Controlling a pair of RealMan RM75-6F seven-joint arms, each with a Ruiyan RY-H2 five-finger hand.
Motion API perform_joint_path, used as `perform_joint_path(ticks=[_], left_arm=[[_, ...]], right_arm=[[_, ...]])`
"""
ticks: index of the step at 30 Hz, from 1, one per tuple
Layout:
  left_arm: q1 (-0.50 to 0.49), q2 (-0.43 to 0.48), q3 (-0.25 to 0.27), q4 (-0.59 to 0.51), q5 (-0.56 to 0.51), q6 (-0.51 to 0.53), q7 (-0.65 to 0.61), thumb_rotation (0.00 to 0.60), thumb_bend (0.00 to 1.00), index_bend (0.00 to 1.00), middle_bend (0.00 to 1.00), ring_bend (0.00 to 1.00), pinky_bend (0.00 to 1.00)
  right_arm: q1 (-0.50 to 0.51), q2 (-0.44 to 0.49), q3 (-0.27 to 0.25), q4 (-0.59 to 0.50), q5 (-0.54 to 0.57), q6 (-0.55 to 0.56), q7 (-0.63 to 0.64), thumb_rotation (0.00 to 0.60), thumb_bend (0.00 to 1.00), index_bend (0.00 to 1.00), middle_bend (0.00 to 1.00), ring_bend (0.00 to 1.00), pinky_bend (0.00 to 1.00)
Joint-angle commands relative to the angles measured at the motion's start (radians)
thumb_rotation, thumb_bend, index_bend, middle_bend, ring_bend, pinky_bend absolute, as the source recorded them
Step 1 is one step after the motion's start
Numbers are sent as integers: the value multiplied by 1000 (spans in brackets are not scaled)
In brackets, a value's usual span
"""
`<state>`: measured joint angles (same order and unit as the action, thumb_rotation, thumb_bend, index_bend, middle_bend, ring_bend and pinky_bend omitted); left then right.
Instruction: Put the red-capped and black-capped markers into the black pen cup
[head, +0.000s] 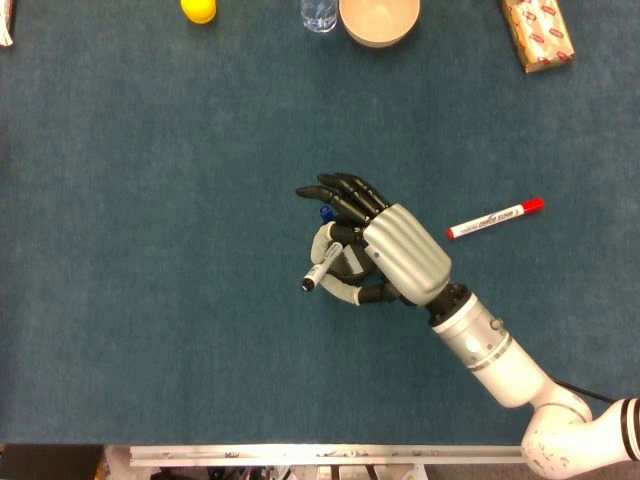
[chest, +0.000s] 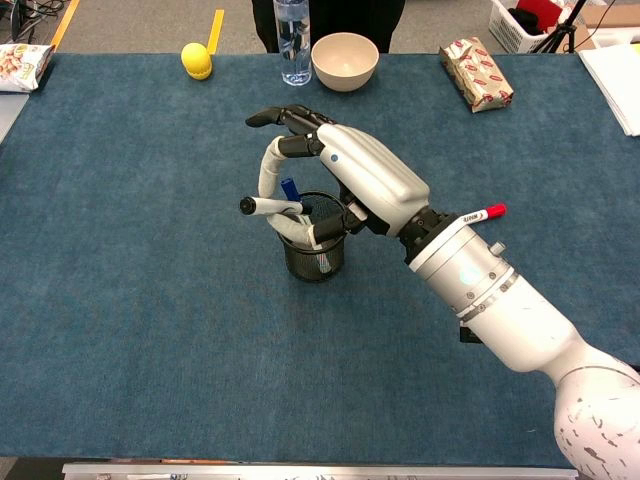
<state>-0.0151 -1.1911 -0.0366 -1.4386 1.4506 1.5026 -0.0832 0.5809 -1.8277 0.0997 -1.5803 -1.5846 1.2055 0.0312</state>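
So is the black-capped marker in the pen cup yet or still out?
Out. The right hand pinches the black-capped marker roughly level above the pen cup.

Both views are bright and evenly lit from overhead, sharp across the blue table cloth (head: 150, 250). Shadows are soft and faint. A mild sheen sits on the silver right hand (chest: 365, 185); no blur.

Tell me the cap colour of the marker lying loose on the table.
Red, clearest in the head view: red-capped marker.
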Motion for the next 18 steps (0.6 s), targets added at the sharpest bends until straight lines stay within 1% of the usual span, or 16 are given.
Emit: perform_joint_path(ticks=[1,5,13,16,18], left_arm=[[0,0,0,0,0,0,0,600,91,463,447,397,549],[0,-2,0,3,0,-2,-1,600,91,463,447,397,549],[2,-1,1,1,0,-1,1,600,91,463,447,397,549],[2,-2,1,1,0,-3,2,600,91,463,447,397,549],[2,-4,1,3,0,-4,2,600,91,463,446,397,549]], right_arm=[[-3,-6,-7,7,0,1,4,600,319,658,170,70,88],[-8,-11,-14,14,4,1,9,600,309,651,165,70,88],[-15,-11,-23,23,10,1,-7,600,272,527,142,65,88],[-18,-10,-25,27,3,8,-15,600,201,468,132,55,88],[-20,-8,-26,28,-1,13,-21,600,117,401,119,44,88]])
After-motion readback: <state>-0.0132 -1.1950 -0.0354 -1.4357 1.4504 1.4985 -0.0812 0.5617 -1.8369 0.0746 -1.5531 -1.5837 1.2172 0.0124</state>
